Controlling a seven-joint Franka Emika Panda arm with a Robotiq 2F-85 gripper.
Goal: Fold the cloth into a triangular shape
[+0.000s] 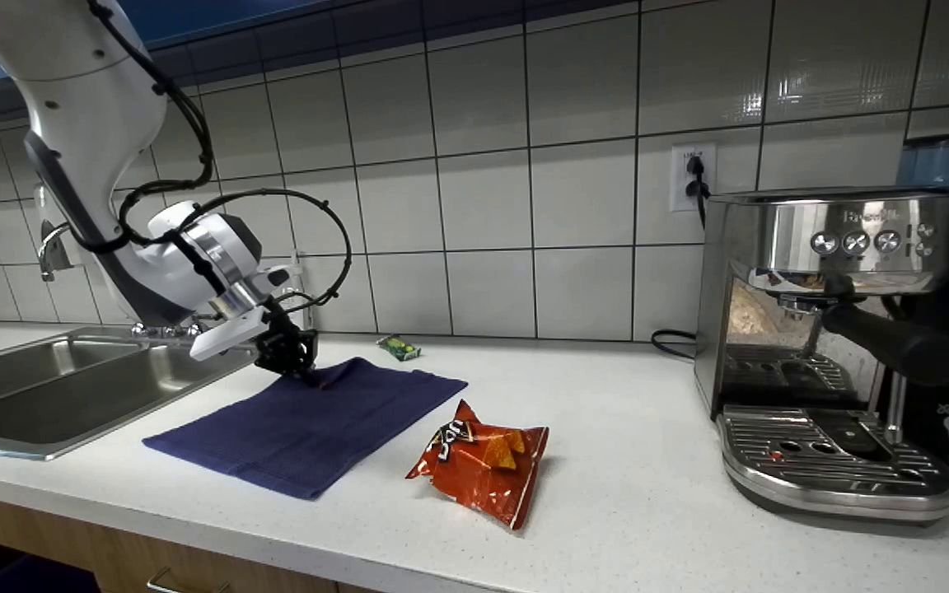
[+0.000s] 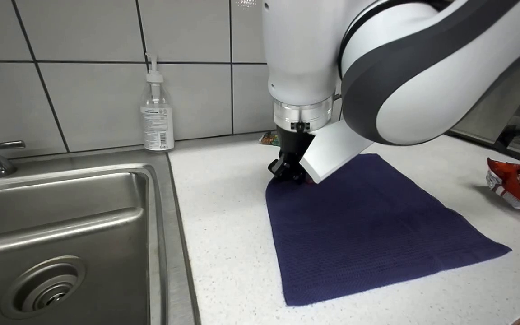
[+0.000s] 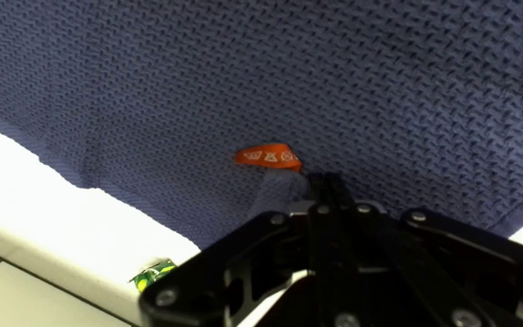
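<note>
The dark navy-blue cloth (image 1: 301, 428) lies spread on the white counter and shows in both exterior views (image 2: 368, 225). Its far edge near the gripper is raised in a small fold. My gripper (image 1: 310, 377) points down at the cloth's back corner on the sink side, also in an exterior view (image 2: 297, 178). In the wrist view the fingers (image 3: 327, 178) are together, with a bunched bit of the cloth (image 3: 279, 188) running to their tips. An orange care label (image 3: 268, 156) sticks out beside the tips. The pinched part itself is hidden between the fingers.
A steel sink (image 2: 163, 253) lies beside the cloth. An orange-red snack packet (image 1: 487, 461) stands near the cloth's other side. A small green wrapper (image 1: 399, 347) lies by the tiled wall. A soap bottle (image 2: 157, 117) stands behind the sink, and a coffee machine (image 1: 837, 346) stands farther along.
</note>
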